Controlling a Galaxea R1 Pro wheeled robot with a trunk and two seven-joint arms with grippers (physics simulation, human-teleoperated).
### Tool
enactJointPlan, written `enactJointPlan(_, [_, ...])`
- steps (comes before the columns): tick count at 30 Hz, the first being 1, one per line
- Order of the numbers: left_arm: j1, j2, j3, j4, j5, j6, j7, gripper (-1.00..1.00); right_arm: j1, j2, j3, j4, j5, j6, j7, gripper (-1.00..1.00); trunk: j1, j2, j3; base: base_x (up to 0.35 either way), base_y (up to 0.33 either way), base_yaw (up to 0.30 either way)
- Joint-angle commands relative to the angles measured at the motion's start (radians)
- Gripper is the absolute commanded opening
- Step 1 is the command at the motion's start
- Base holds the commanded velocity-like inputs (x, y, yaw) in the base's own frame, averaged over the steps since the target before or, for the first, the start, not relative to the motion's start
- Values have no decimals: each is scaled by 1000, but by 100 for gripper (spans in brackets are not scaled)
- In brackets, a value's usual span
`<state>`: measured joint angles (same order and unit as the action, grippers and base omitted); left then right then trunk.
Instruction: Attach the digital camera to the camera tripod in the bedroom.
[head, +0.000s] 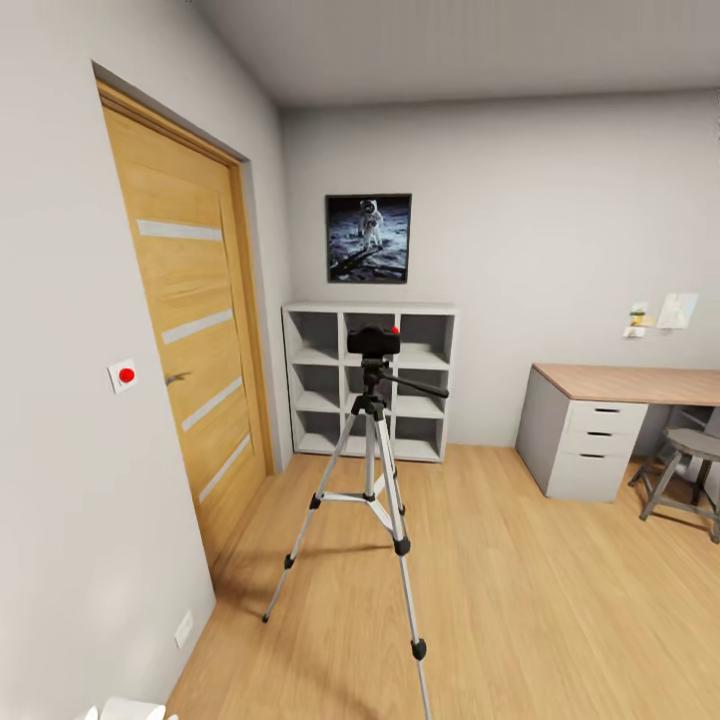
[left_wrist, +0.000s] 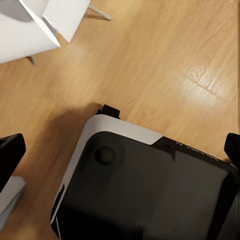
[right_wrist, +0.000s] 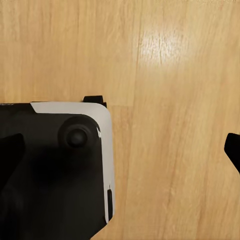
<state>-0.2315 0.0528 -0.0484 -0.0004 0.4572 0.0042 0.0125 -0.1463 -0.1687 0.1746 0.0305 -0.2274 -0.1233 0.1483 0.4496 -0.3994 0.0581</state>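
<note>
No words, brands or numbers can be read anywhere here. The papers (head: 662, 312) pinned above the desk (head: 640, 383) are too small to read.

left black two-finger gripper (left_wrist: 120, 150): fingers apart, pointing down over robot's black-and-white base (left_wrist: 150, 190) | right black two-finger gripper (right_wrist: 120, 150): same pose, holding nothing
</note>
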Motion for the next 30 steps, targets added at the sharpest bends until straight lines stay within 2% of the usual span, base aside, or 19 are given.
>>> enactJointPlan(1, [0,-2,-5,0,7,0,1,100,-1,0,8,3,-11,-6,6,100,0,-1,1,0,0,0])
enactJointPlan(20, [0,-10,-5,0,8,2,1,100,-1,0,9,3,-10,-4,6,100,0,-1,31,0,0,0])
enactJointPlan(30, [0,-10,-5,0,11,-1,16,100,-1,-3,16,2,-4,4,8,100,0,-1,35,0,0,0])
